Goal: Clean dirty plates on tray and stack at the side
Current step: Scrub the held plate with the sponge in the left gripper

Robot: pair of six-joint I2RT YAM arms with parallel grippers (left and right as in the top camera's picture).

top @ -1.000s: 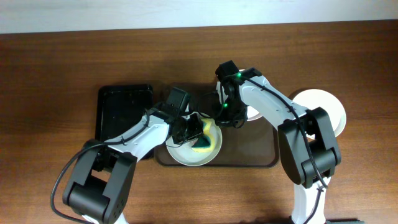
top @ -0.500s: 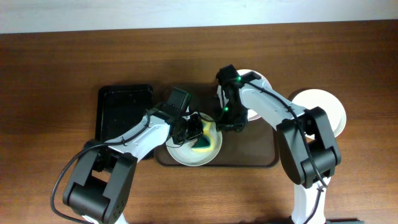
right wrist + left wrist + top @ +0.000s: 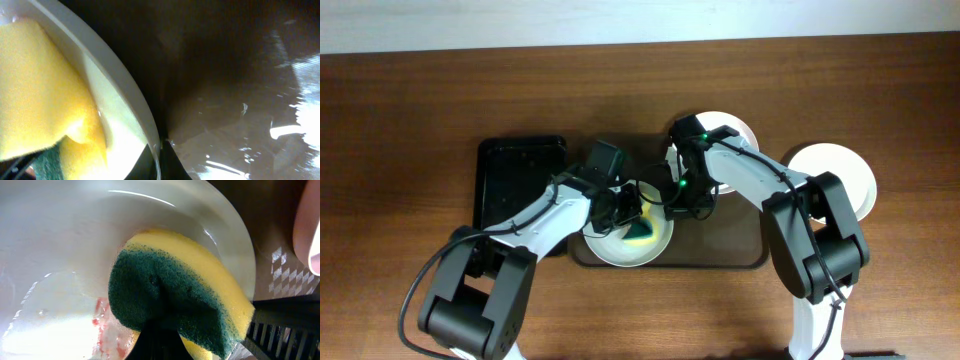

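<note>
A pale green plate (image 3: 610,248) lies at the front left of the dark brown tray (image 3: 730,245). My left gripper (image 3: 632,215) is shut on a yellow and green sponge (image 3: 180,295), pressed on the plate (image 3: 65,245) beside a red sauce smear (image 3: 102,322). My right gripper (image 3: 672,207) is shut on the plate's right rim (image 3: 125,95), one finger inside and one outside. A pinkish-white plate (image 3: 735,130) sits at the tray's back, partly hidden by the right arm. A white plate (image 3: 840,170) lies on the table to the tray's right.
A smaller black tray (image 3: 520,180) stands left of the brown tray, just behind the left arm. The brown tray's wet, glossy floor (image 3: 240,100) stretches right of the held rim. Both arms cross over the tray.
My right gripper has shifted a little toward the tray's front and now pinches the green plate's rim. The left gripper and sponge have moved slightly on the plate.
</note>
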